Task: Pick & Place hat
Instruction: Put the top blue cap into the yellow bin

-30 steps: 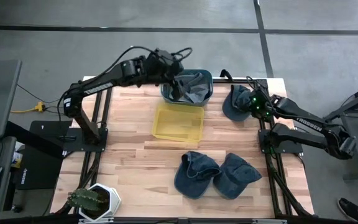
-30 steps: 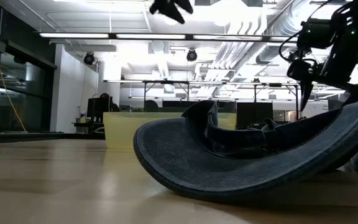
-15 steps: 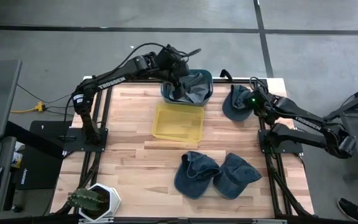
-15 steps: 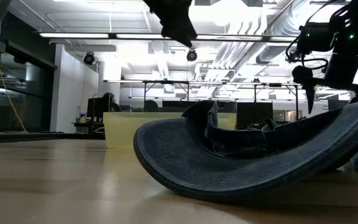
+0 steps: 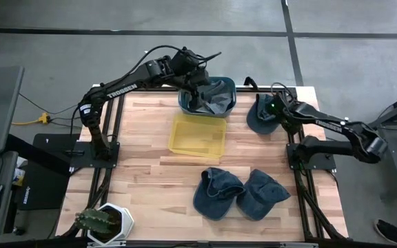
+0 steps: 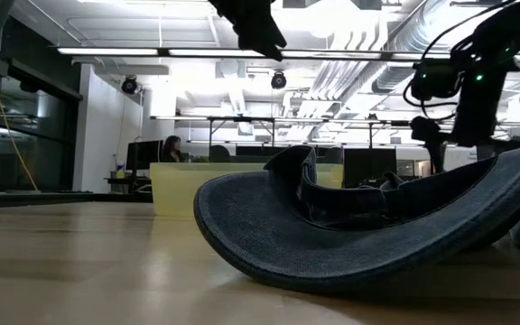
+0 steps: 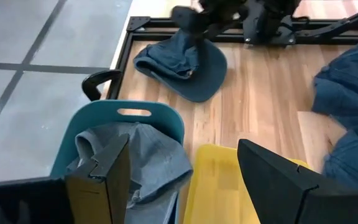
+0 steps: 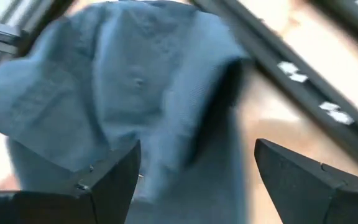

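A grey hat (image 5: 214,96) lies crumpled inside a teal bin (image 5: 230,85) at the table's far edge; in the left wrist view the grey hat (image 7: 138,158) fills that bin (image 7: 160,115). My left gripper (image 5: 198,83) hangs open just above it (image 7: 185,183). A blue hat (image 5: 256,118) lies flat on the wood at the far right, also seen from the left wrist (image 7: 188,68). My right gripper (image 5: 273,110) hovers open right over it, the hat (image 8: 142,87) filling the view between the open fingers (image 8: 197,183).
An empty yellow bin (image 5: 198,135) sits just in front of the teal one. Two more blue hats (image 5: 218,193) (image 5: 263,194) lie side by side near the table's near edge; one (image 6: 359,226) fills the low view. A potted cactus (image 5: 105,224) stands at the near left corner.
My left gripper has swung toward the table's right and come down over the teal bin. My right gripper has moved toward the table's left and far edge, lowering over the blue hat at the far right. The hats have stayed where they were.
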Action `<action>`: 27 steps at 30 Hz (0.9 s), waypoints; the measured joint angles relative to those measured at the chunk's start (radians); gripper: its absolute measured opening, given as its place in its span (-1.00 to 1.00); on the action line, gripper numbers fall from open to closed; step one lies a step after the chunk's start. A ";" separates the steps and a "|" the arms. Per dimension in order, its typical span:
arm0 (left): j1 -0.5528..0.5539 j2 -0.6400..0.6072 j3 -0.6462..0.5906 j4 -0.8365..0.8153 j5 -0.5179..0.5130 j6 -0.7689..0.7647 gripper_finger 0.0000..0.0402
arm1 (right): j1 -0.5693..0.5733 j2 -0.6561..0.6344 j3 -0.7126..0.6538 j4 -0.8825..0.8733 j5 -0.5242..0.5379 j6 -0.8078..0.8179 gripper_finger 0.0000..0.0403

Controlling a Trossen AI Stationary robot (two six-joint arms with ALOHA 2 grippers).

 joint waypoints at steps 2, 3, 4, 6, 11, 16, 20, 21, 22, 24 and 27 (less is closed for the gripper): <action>0.000 0.000 0.000 -0.010 0.015 0.000 0.17 | -0.019 0.031 0.000 0.043 -0.005 -0.016 0.53; 0.000 0.000 0.000 -0.021 0.019 0.001 0.17 | -0.027 0.048 0.000 0.056 -0.007 -0.017 0.53; 0.000 0.000 0.000 -0.031 0.023 0.005 0.17 | -0.036 0.063 0.000 0.066 -0.008 -0.014 0.53; 0.000 0.000 0.000 -0.047 0.028 0.023 0.17 | -0.051 0.093 0.000 0.084 -0.014 -0.011 0.53; 0.000 0.000 0.000 -0.092 0.028 0.043 0.17 | -0.067 0.133 0.000 0.128 -0.033 -0.017 0.52; 0.000 0.000 0.000 -0.117 0.027 0.048 0.17 | -0.067 0.135 0.000 0.132 -0.031 -0.042 0.36; 0.000 0.000 0.000 -0.154 0.026 0.048 0.17 | -0.067 0.135 0.000 0.130 -0.032 -0.076 0.17; 0.000 0.000 0.000 -0.161 0.023 0.048 0.17 | -0.067 0.135 0.000 0.131 -0.032 -0.077 0.12; 0.000 0.000 0.000 -0.165 0.019 0.047 0.17 | -0.067 0.135 0.000 0.131 -0.033 -0.078 0.07; 0.000 0.000 0.000 -0.177 0.017 0.045 0.17 | -0.067 0.135 0.000 0.130 -0.033 -0.078 -0.03; 0.000 0.000 0.000 -0.206 0.018 0.020 0.17 | -0.066 0.135 0.000 0.123 -0.047 -0.084 -0.19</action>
